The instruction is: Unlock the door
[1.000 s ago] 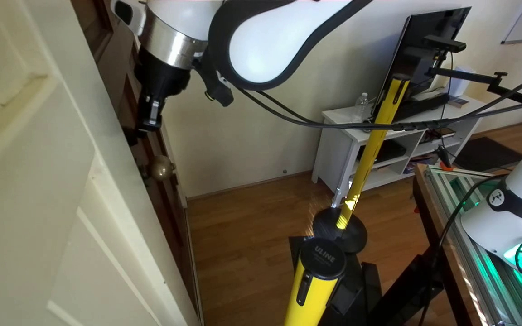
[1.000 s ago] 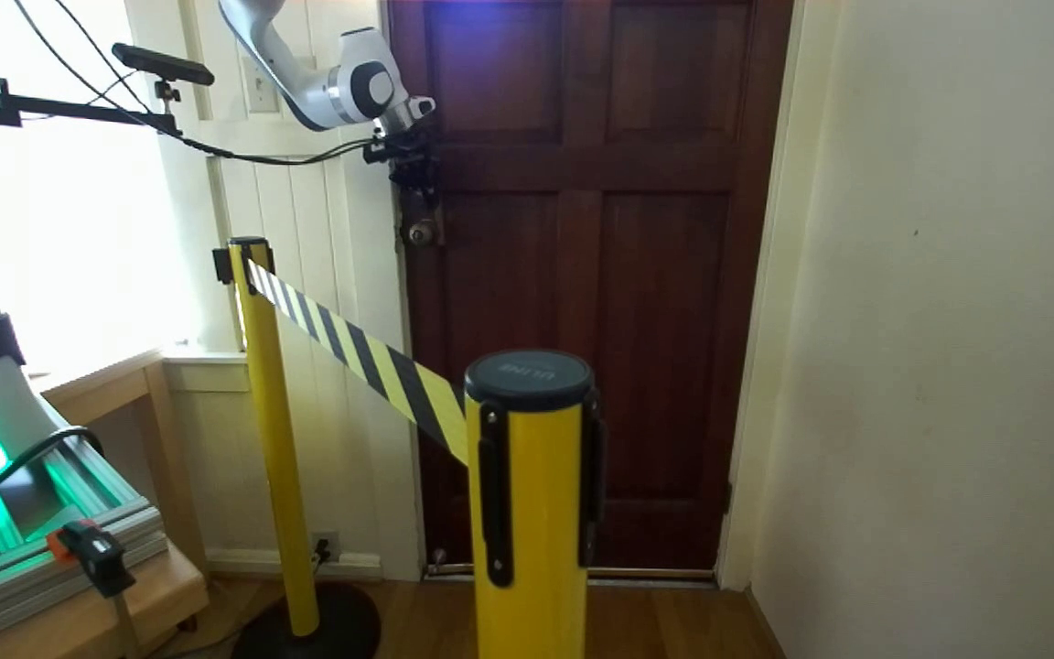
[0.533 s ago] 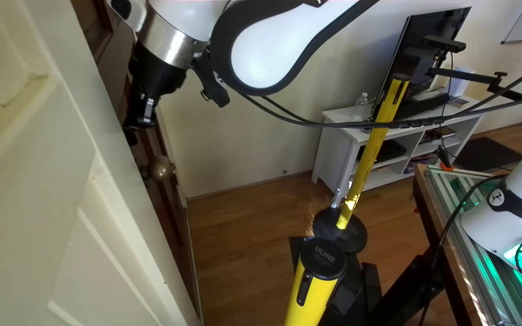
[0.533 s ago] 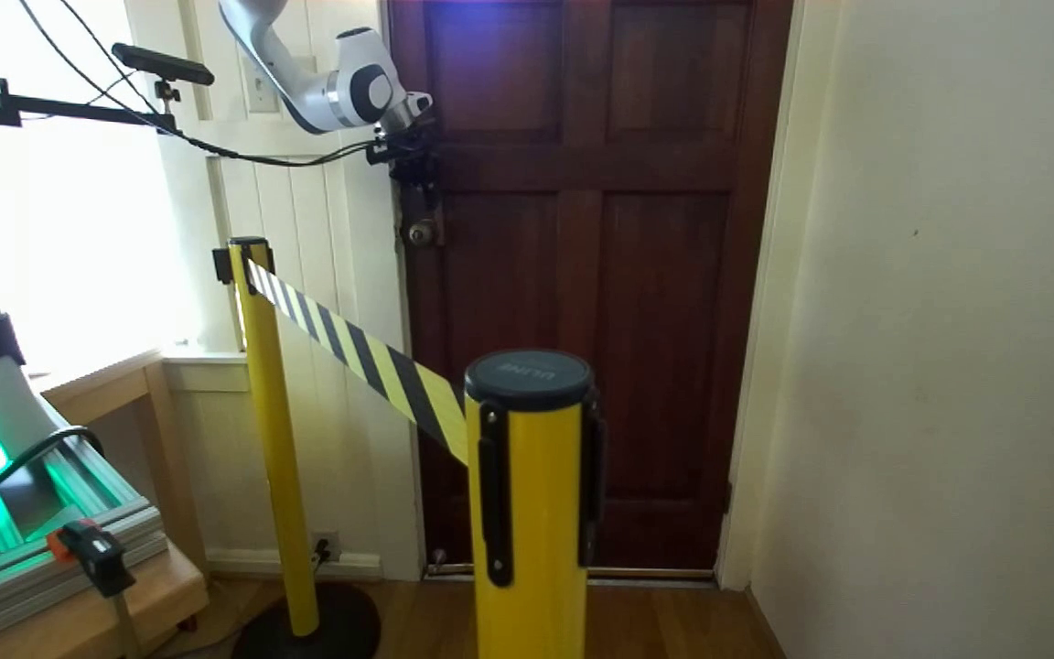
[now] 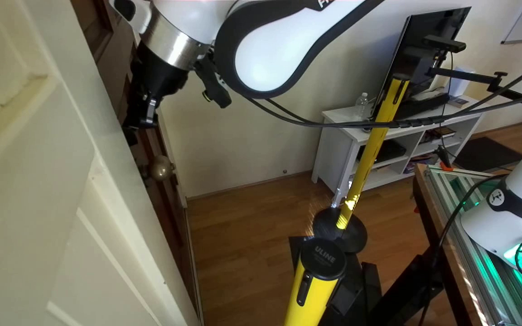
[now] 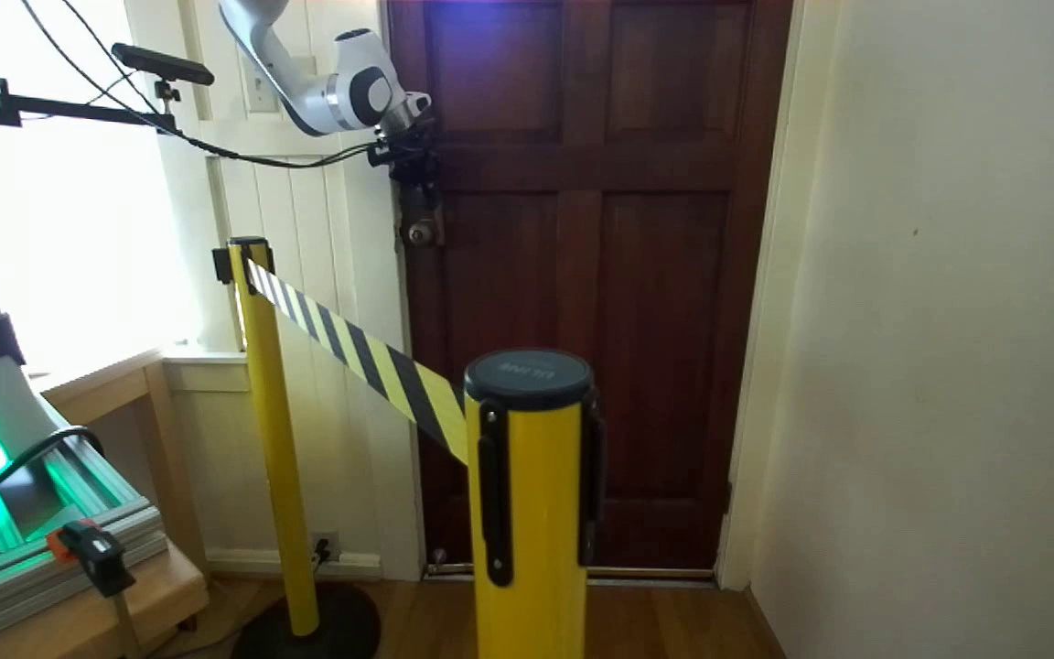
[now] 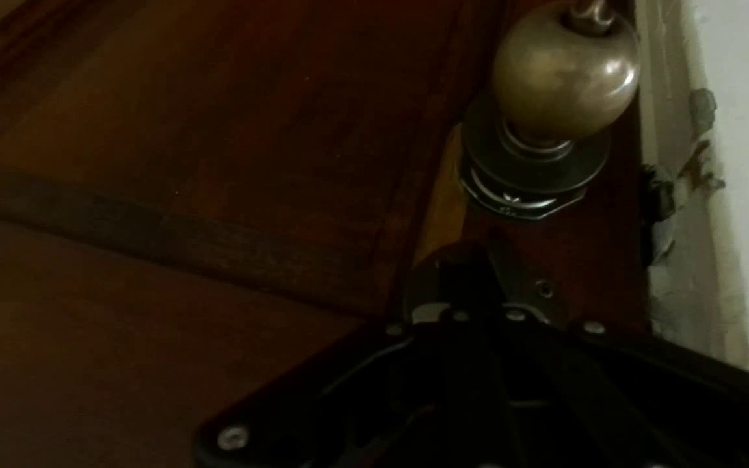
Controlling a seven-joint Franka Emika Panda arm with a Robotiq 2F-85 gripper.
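The dark reddish-brown door [image 5: 177, 231] stands nearly edge-on in an exterior view and face-on in an exterior view [image 6: 664, 320]. It looks closed. Its round brass-coloured knob [image 5: 161, 168] shows in both exterior views [image 6: 420, 233] and large in the wrist view [image 7: 566, 71]. A round dark metal lock plate [image 7: 511, 276] sits on the door above the knob. My gripper [image 7: 475, 273] has its fingertips close together at this plate; they look shut. They hide the plate's middle, and it is too dark to tell whether something is between them. In both exterior views my gripper [image 5: 130, 135] [image 6: 424, 195] is just above the knob.
A white panelled door [image 5: 39, 181] stands close beside the brown door. Yellow stanchions [image 5: 311, 290] [image 6: 532, 513] with a striped belt [image 6: 362, 357] stand on the floor before the brown door. The pale door frame [image 7: 732, 247] lies right beside the lock.
My gripper and wrist have shifted and tilted slightly at the door, staying just above the knob. The door and knob have not moved.
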